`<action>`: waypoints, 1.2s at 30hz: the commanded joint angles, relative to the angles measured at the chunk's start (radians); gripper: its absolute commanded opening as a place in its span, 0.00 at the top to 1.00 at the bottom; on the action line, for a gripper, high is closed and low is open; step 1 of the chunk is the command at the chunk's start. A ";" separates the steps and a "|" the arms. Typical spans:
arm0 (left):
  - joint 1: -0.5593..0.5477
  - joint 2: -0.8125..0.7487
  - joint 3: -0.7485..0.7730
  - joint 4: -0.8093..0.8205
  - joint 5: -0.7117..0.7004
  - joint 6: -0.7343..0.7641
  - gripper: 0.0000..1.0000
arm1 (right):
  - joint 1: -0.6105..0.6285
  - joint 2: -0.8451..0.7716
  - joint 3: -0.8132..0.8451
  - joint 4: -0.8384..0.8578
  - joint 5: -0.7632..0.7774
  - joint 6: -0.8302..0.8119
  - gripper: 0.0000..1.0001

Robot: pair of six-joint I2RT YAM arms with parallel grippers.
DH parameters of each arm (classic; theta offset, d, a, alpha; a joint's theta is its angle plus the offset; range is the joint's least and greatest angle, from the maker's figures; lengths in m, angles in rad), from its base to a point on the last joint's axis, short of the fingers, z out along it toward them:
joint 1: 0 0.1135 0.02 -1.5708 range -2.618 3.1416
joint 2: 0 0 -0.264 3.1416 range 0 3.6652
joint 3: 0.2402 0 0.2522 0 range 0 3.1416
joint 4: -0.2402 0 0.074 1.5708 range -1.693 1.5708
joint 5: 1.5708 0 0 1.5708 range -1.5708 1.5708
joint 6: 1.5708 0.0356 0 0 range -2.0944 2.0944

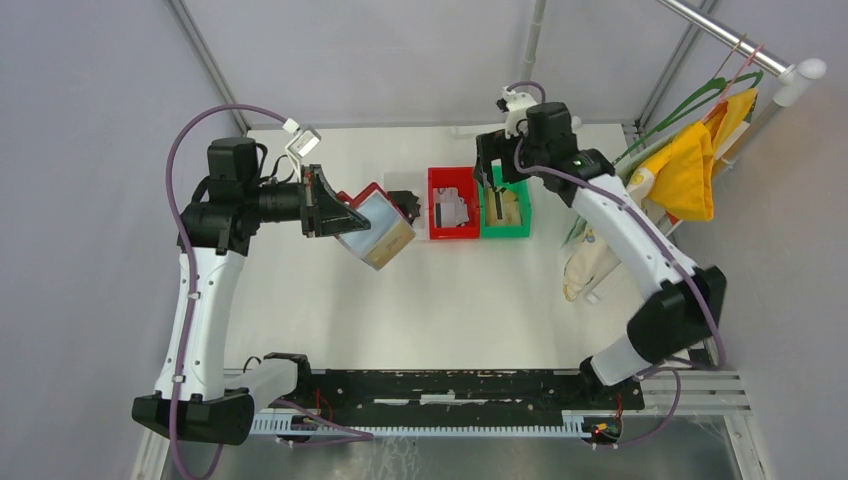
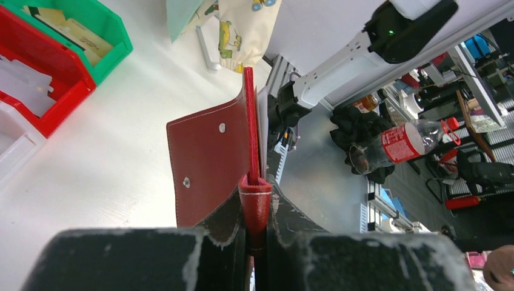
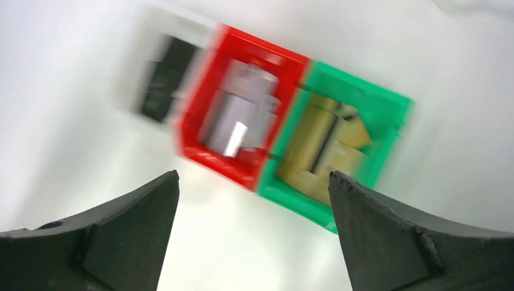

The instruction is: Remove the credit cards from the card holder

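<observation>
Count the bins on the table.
3, side by side at the far middle: white bin leftmost, red bin centre, green bin rightmost. More may sit behind the raised card holder.

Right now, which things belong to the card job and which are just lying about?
Job: wallet, held by left hand; grey cards in red bin; tan cards in green bin; open right hand above them.
Lying about: yellow cloth, printed cloth, bottle.

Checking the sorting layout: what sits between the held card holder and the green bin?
Top view, beyond the card holder: a pale tray with a dark card, then the red bin of grey cards, against the green bin.
</observation>
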 commanded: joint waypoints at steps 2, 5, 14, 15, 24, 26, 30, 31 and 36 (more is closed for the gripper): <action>0.002 -0.030 -0.010 -0.054 0.101 0.146 0.97 | 0.053 -0.259 -0.128 0.274 -0.586 0.016 0.02; -0.004 -0.032 -0.012 -0.114 0.111 0.220 0.97 | 0.140 -0.343 -0.154 0.382 -0.757 0.008 0.02; -0.039 -0.056 -0.005 -0.160 0.164 0.289 0.98 | 0.373 -0.288 -0.016 0.304 -0.855 -0.086 0.02; -0.043 -0.064 -0.007 -0.160 0.171 0.290 0.98 | 0.390 -0.278 -0.009 0.296 -0.854 -0.089 0.02; -0.094 -0.108 -0.035 -0.160 0.173 0.303 0.98 | 0.502 -0.196 0.083 0.216 -0.865 -0.128 0.10; -0.099 -0.106 -0.033 -0.160 0.167 0.306 0.98 | 0.513 -0.178 0.108 0.183 -0.856 -0.159 0.29; -0.104 -0.093 -0.004 -0.212 0.141 0.374 0.98 | 0.518 -0.154 0.160 0.070 -0.802 -0.190 0.72; -0.103 -0.087 0.009 -0.238 0.134 0.402 0.98 | 0.519 -0.161 0.150 0.073 -0.800 -0.187 0.79; -0.106 -0.062 0.041 -0.260 0.104 0.442 0.57 | 0.520 -0.190 0.137 0.102 -0.769 -0.158 1.00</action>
